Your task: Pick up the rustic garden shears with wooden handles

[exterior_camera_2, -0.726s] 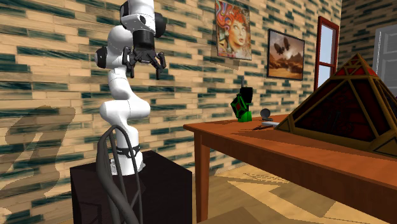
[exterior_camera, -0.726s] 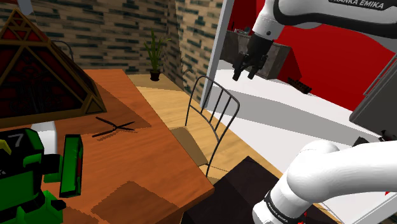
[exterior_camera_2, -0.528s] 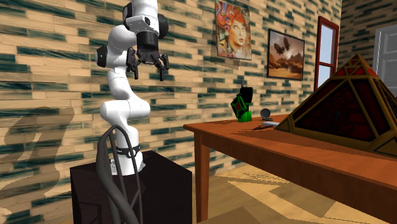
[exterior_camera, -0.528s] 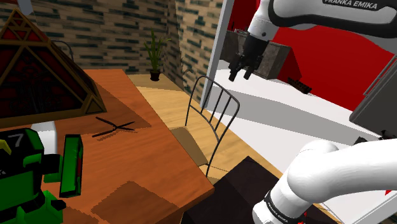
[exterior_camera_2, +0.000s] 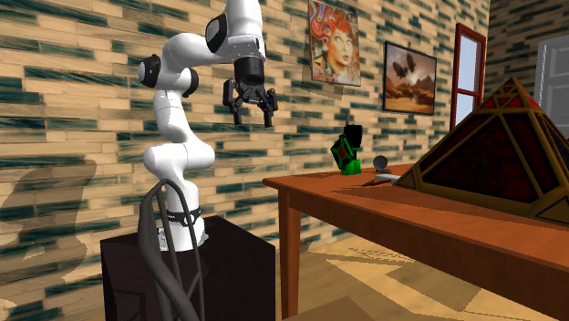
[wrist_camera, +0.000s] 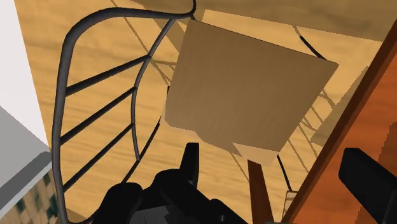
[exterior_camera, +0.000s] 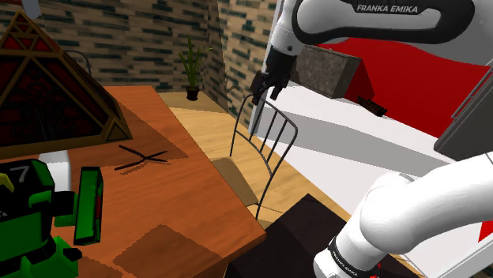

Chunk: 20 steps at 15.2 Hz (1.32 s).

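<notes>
Two black fingers (wrist_camera: 370, 183) stand apart on the gripper (exterior_camera: 266, 87), which hangs above the wire-backed chair (exterior_camera: 265, 142) drawn up to the tabletop's (exterior_camera: 197, 197) long edge. Well apart from it, the shears (exterior_camera: 142, 158) lie mid-tabletop, between the dark pyramid (exterior_camera: 47, 87) and a green block (exterior_camera: 88, 204).

In the shoulder view the shears (exterior_camera: 142, 158) lie too small for me to tell their handles' material; from the second exterior view they are a mere dark fleck on the bench (exterior_camera_2: 410, 205). The green thing (exterior_camera: 35, 209) and the pyramid (exterior_camera: 47, 95) both run off the shoulder view's left edge.
</notes>
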Tool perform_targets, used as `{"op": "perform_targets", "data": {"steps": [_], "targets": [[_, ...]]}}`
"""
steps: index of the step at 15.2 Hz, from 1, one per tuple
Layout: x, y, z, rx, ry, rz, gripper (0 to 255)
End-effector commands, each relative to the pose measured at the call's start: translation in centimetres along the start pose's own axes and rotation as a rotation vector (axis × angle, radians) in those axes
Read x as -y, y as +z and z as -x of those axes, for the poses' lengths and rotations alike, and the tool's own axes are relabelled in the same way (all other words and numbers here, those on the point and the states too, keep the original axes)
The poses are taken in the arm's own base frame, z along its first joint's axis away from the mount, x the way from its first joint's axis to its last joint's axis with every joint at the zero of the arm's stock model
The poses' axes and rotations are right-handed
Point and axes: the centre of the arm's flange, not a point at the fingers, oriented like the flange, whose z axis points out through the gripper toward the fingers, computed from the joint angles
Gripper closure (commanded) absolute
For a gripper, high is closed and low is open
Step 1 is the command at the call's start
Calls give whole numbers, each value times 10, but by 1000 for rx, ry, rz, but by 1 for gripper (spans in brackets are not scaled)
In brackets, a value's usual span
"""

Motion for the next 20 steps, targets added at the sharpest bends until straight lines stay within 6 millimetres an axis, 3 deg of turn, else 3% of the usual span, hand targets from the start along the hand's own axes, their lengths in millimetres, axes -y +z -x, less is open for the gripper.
{"op": "perform_targets", "data": {"steps": [1,11,20], "targets": [[17,12,-14,-9,-41,-2,0],[120,59,-72,-45,-243,-8,0],[222,99,-107,-78,-424,-13,0]]}}
